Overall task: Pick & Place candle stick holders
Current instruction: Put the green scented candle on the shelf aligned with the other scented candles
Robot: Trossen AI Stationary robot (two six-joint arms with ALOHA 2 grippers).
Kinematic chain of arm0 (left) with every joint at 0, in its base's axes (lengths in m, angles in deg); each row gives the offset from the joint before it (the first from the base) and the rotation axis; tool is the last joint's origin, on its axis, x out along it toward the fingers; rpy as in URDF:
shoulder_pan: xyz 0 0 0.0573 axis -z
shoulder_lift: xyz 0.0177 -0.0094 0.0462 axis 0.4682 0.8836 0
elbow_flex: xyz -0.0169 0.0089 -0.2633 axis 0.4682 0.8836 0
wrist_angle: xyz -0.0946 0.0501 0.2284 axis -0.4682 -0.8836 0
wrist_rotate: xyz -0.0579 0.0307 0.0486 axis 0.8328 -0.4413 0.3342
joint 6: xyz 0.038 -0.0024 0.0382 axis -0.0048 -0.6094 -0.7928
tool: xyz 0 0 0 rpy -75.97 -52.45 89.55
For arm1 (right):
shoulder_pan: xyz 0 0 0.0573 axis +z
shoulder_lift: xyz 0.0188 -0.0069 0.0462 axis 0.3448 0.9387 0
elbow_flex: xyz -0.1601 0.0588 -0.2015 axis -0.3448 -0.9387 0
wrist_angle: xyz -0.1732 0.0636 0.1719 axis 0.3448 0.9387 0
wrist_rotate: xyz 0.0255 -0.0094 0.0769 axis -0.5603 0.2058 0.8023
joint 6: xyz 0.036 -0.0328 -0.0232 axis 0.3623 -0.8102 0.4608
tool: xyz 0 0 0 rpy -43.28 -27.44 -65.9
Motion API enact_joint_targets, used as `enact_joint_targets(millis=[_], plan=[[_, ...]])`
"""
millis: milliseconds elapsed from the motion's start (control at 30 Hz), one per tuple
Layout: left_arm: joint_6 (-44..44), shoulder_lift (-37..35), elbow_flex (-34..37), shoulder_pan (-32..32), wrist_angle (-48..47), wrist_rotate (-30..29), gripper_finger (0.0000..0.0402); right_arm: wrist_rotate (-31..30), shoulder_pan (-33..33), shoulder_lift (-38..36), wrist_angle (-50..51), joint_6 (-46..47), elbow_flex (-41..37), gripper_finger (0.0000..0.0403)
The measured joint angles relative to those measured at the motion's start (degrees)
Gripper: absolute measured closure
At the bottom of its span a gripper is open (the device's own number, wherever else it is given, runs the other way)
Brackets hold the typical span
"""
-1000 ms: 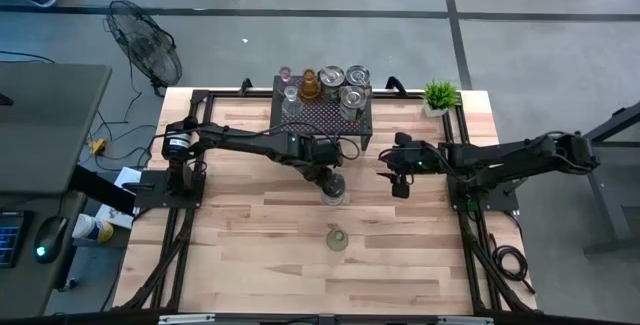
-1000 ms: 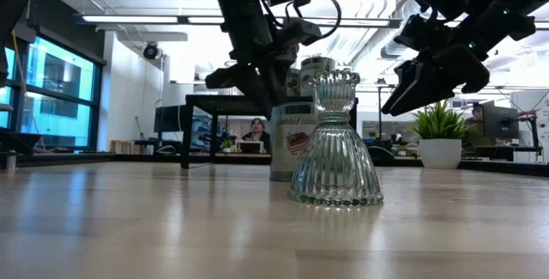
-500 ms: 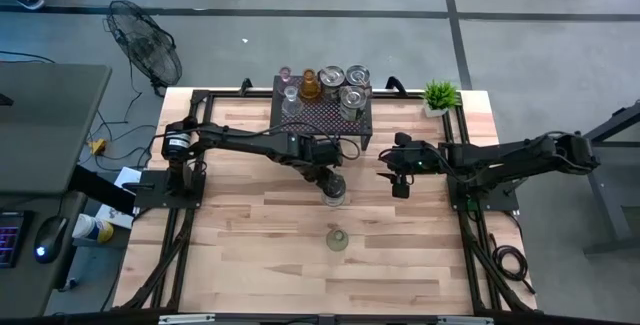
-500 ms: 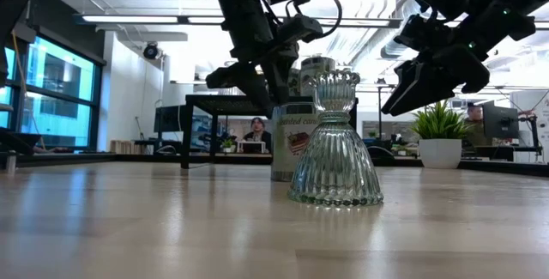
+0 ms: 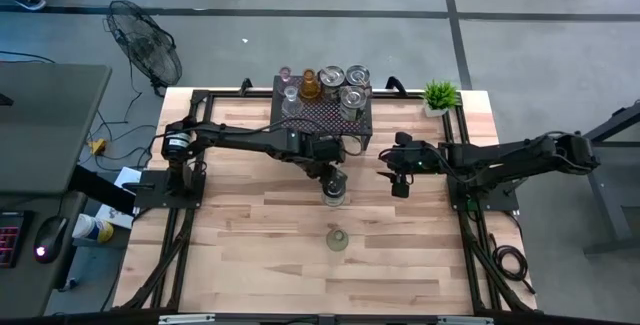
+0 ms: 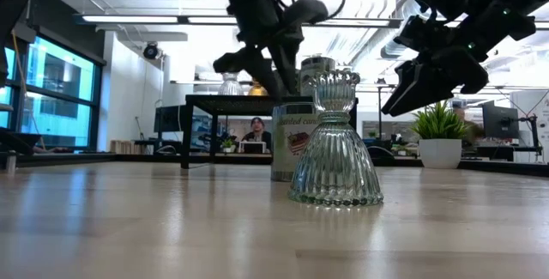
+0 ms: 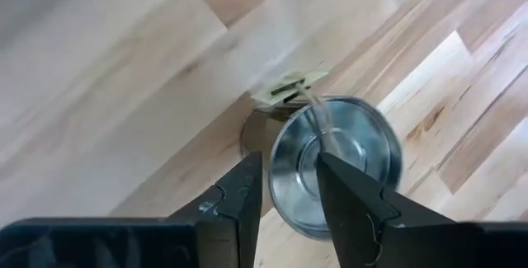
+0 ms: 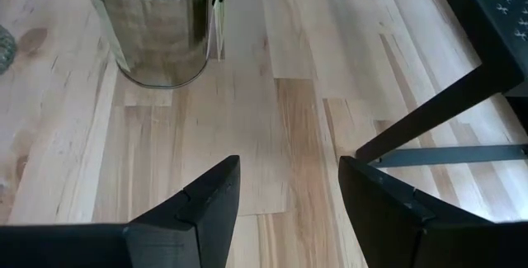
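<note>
Lifting straight clear of the silver holder (image 5: pixel 333 196) matters now, so you don't tip it where it stands mid-table, behind the clear ribbed holder (image 5: pixel 337 238). Your left gripper (image 7: pixel 287 187) hovers above it, fingers narrowly parted, gripping nothing. Your right gripper (image 8: pixel 289 190) waits alongside, spread, empty.

Open tabletop (image 5: pixel 240 235) around ribbed glass holder (image 5: pixel 337 238); silver holder (image 5: pixel 333 197) and black rack (image 5: pixel 322 117) behind.
</note>
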Motion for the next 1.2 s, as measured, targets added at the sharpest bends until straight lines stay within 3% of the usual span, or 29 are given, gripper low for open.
enact_joint_targets(millis=[167, 433, 767, 967, 1200], plan=[[-0.95, 0.00, -3.47, 0.18, -5.24, -1.74, 0.0286, -0.03, 0.00, 0.00, 0.10, -0.21, -0.01, 0.0204], [-1.34, -0.02, -6.64, 4.61, -17.51, -16.51, 0.0286, 4.66, 0.00, 0.00, 0.44, -3.13, 0.69, 0.0204], [1.54, -3.07, -4.84, 7.65, -21.60, -25.15, 0.0286, 1.81, 3.19, 0.04, 10.82, -7.81, 10.02, 0.0204], [-2.52, -8.98, 2.86, 7.48, -12.46, -25.63, 0.0286, 1.51, 4.97, 0.88, 13.76, -9.82, 12.40, 0.0204], [-6.31, -20.20, 21.60, 7.48, 7.84, -24.88, 0.0286, -1.24, 7.21, 2.89, 21.38, -11.90, 17.42, 0.0204]])
